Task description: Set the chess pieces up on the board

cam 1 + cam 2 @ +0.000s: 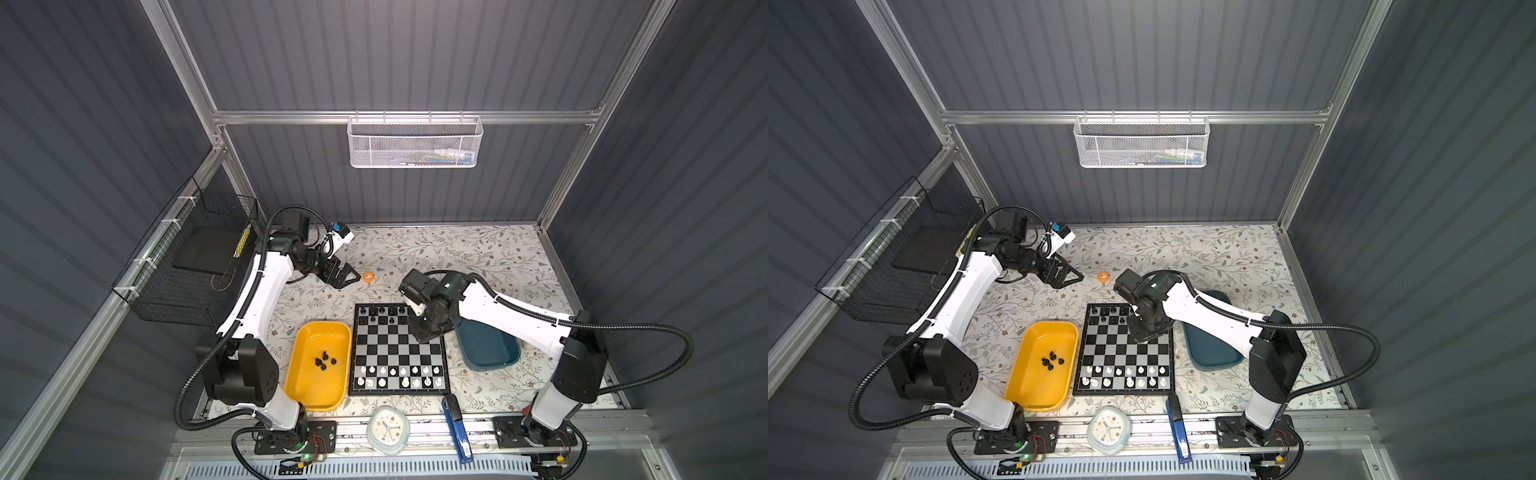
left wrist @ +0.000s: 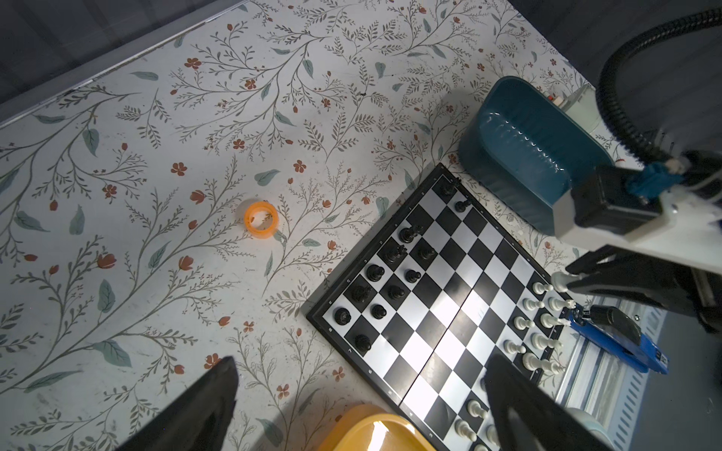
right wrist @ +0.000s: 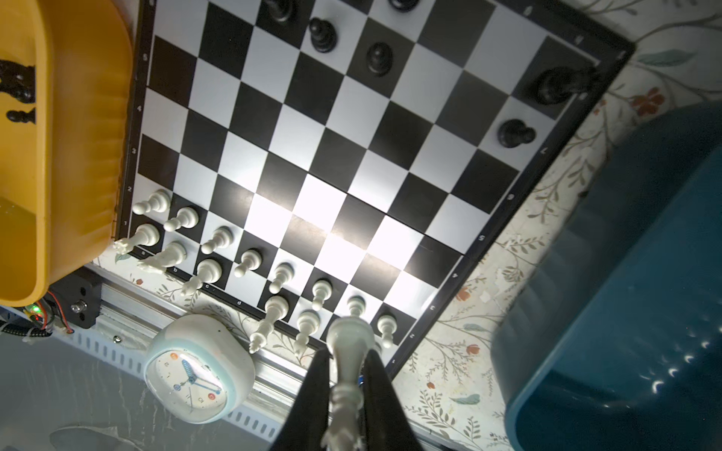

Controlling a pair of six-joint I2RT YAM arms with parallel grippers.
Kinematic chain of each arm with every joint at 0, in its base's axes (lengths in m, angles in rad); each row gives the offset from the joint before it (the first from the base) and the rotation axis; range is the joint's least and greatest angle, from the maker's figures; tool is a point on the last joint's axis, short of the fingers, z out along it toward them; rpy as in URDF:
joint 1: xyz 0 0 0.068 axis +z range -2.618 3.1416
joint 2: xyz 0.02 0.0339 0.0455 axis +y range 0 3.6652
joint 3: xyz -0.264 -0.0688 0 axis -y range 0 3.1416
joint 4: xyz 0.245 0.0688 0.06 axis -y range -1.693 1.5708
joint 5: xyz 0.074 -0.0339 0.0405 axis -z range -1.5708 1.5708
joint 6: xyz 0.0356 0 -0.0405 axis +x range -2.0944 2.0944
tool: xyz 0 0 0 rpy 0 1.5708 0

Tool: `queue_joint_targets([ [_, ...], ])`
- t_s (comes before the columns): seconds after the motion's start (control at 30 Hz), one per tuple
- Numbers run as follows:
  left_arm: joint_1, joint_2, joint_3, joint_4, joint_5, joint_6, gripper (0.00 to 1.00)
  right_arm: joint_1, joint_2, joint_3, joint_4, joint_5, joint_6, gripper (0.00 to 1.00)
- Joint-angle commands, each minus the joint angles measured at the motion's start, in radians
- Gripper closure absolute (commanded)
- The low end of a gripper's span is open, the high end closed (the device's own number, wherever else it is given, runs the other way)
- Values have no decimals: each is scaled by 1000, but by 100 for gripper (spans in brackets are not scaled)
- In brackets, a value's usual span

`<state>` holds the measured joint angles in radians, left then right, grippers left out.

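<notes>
Right wrist view — the board (image 3: 324, 164) rim reads 1–5, a–d.

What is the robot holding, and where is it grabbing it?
The right gripper pinches a white chess piece by its slim middle. The left gripper is open and holds nothing.

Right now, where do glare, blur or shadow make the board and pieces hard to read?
Right wrist view: a white glare patch washes out middle squares of the board; the white piece shut in the right gripper looms large and close. Left wrist view: a glare streak too; the left gripper is a black silhouette. Both top views: even light, the chess pieces tiny.
</notes>
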<state>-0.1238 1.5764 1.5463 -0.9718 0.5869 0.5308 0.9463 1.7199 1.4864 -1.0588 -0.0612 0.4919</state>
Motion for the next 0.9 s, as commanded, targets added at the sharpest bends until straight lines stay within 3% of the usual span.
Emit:
queue_joint_targets([
  [0.0, -2, -60, -30, 36, -17, -33, 0, 44, 22, 33, -5, -2, 29, 82],
  [0.87, 18, -136, -92, 110, -52, -78, 1, 245, 180, 95, -8, 29, 41, 82],
])
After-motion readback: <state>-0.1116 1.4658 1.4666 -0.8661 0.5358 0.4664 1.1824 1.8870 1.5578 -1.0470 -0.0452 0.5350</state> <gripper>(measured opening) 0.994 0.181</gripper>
